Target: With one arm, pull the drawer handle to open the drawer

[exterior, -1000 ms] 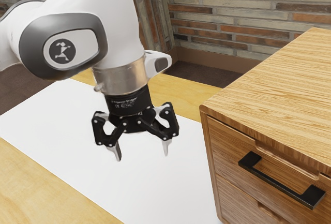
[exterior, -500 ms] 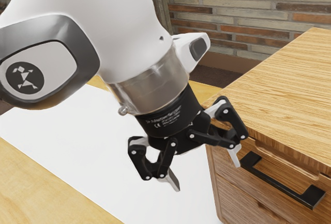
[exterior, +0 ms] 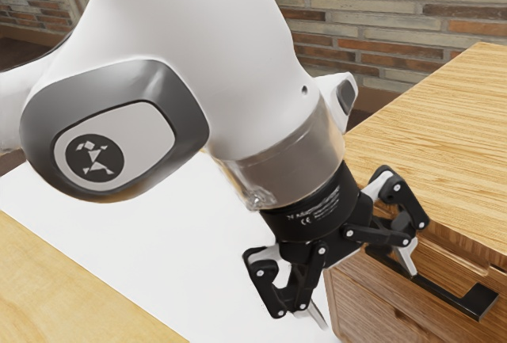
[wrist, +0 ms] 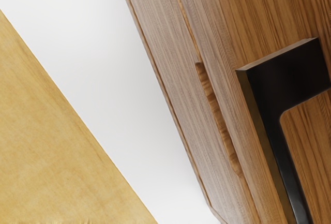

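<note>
White mat [exterior: 158,280] on wooden table [exterior: 47,303]; brick wall [exterior: 412,10] behind drawer cabinet [exterior: 444,121].

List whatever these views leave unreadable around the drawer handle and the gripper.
1. Exterior view: the near end of the handle sits behind the upper finger of the open gripper, so contact cannot be judged.
2. Exterior view: the lower drawer is cut off by the picture's lower edge.
3. Wrist view: the handle runs off the edge, so its far end is unseen.
4. Exterior view: the arm hides much of the white mat.
</note>
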